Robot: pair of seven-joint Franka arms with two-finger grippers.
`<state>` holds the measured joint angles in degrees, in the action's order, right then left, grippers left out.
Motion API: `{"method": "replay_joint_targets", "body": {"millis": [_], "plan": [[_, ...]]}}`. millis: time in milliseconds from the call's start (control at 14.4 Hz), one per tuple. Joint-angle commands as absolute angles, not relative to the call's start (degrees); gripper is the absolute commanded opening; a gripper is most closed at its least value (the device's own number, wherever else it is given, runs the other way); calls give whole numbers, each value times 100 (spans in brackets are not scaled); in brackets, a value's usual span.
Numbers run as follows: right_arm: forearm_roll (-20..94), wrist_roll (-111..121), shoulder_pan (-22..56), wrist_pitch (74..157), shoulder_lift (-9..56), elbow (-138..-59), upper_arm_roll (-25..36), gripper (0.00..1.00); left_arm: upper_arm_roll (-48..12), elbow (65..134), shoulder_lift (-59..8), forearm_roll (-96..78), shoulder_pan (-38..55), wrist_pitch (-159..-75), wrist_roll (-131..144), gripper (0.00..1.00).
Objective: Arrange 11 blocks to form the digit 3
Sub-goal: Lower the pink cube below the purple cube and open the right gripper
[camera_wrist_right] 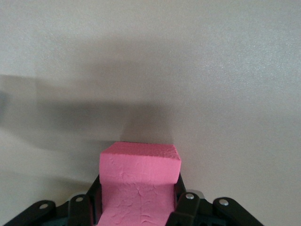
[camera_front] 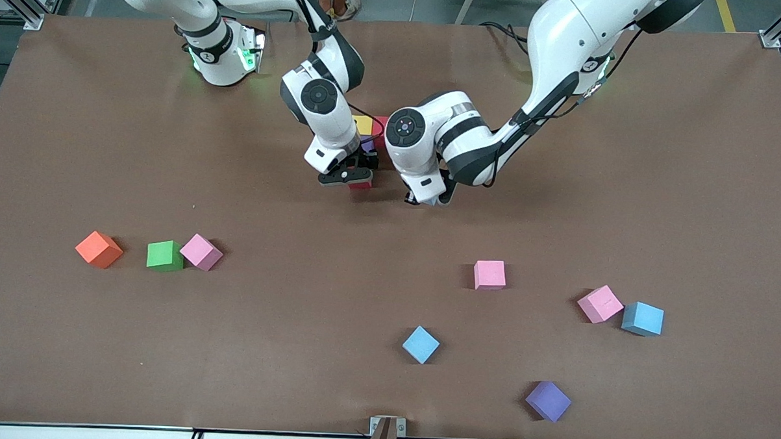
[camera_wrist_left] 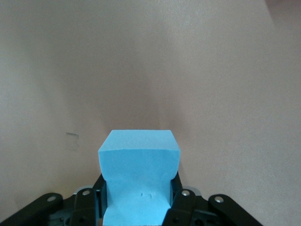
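Purple cube (camera_front: 548, 401) is lying nearest the camera, matte foam like the rest. Loose: three pink, two light blue, one green, one orange. Left gripper (camera_wrist_left: 138, 207) is pinching a blue cube (camera_wrist_left: 139, 174); right gripper (camera_wrist_right: 138, 207) is clamping a red-pink cube (camera_wrist_right: 139, 183), both beside yellow (camera_front: 363, 124) and red (camera_front: 381, 124) cubes mid-table.

The front view looks steeply down from high across the desk (camera_front: 99, 365), facing the robots' bases along its top edge and taking in the whole surface. Each wrist view sits close above its own pincer, looking past a clamped cube at bare desk. All three views share the desk's middle.
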<state>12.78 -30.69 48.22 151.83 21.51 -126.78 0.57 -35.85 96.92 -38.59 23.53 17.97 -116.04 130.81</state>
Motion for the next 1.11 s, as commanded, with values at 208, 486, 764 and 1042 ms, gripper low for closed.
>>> {"method": "replay_joint_targets", "body": {"millis": [208,486,764,1042], "plan": [[1345,-3094,4930,15275,2074,-12981,97,26,-3612,9870,-3674,2461,1767,-11646,13060,18],[1345,-3094,4966,15267,2065,-13008,97,26,-3612,9870,-3674,2461,1784,-11637,13052,18],[1345,-3085,4975,15249,2065,-13025,97,26,-3612,9870,-3674,2461,1793,-11628,13052,18],[1354,-3172,4948,15109,2048,-12982,97,100,-3612,9870,-3674,2461,1793,-11619,13061,18]]}}
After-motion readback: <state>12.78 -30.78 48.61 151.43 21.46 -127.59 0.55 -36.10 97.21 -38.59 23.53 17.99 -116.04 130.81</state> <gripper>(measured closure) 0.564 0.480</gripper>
